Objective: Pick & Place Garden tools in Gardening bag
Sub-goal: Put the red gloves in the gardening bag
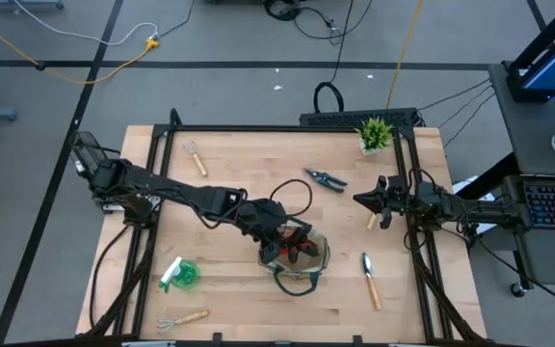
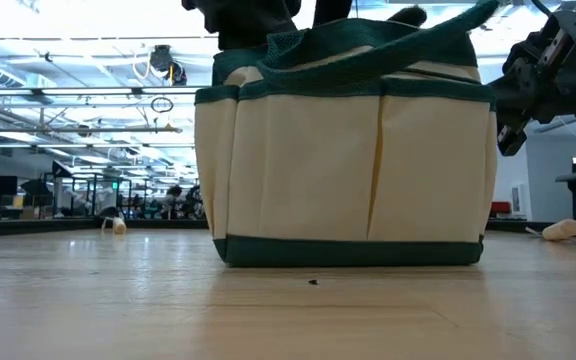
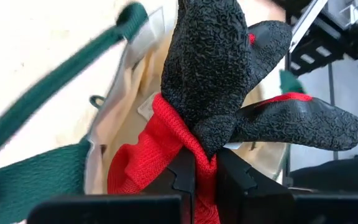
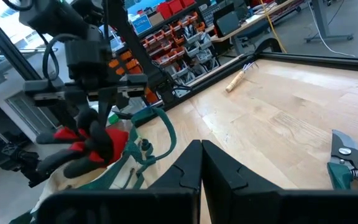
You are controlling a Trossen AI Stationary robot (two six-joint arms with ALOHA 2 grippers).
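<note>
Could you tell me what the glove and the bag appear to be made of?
The glove, pinched in the left gripper over the bag, looks like red knit fabric with a black, crinkled, probably rubbery coating. The bag looks like matte cream canvas with stitched pockets and dark green woven trim and handles.

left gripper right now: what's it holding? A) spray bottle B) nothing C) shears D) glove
D: in the left wrist view the left gripper's fingers are shut on the red cuff of the glove, held over the open bag; the shears and spray bottle lie on the table.
</note>
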